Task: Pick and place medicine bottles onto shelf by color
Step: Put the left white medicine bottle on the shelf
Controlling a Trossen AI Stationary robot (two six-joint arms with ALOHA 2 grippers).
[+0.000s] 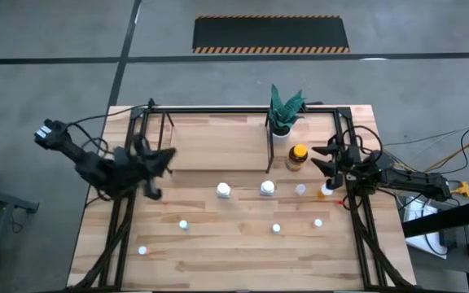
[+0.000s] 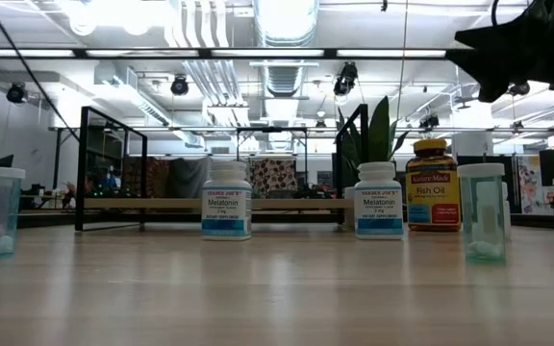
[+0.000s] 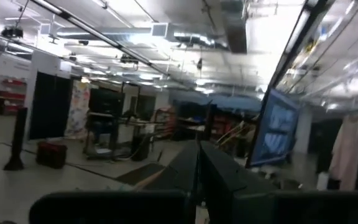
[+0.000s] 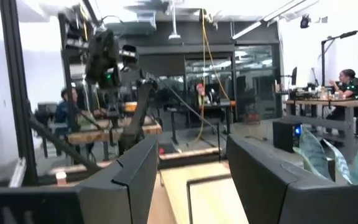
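Two white-capped Melatonin bottles (image 1: 223, 190) (image 1: 267, 189) stand mid-table; they also show in the low view (image 2: 226, 202) (image 2: 378, 200). The amber yellow-capped bottle (image 1: 297, 156) (image 2: 432, 185) stands upright on the table top, next to the shelf's black bars (image 1: 218, 109). Small vials (image 1: 300, 190) (image 1: 326, 191) (image 1: 183, 224) (image 1: 276, 228) stand scattered toward the near edge. My right gripper (image 1: 317, 159) (image 4: 191, 180) is open and empty, raised beside the amber bottle. My left gripper (image 1: 157, 163) (image 3: 199, 174) is shut and empty, raised over the table's left side.
A green spiky plant in a white pot (image 1: 283, 114) stands at the shelf's far side near the amber bottle. More vials stand near the front (image 1: 317, 222) (image 1: 142, 250). Black frame legs (image 1: 120, 228) (image 1: 365, 236) run along both table sides.
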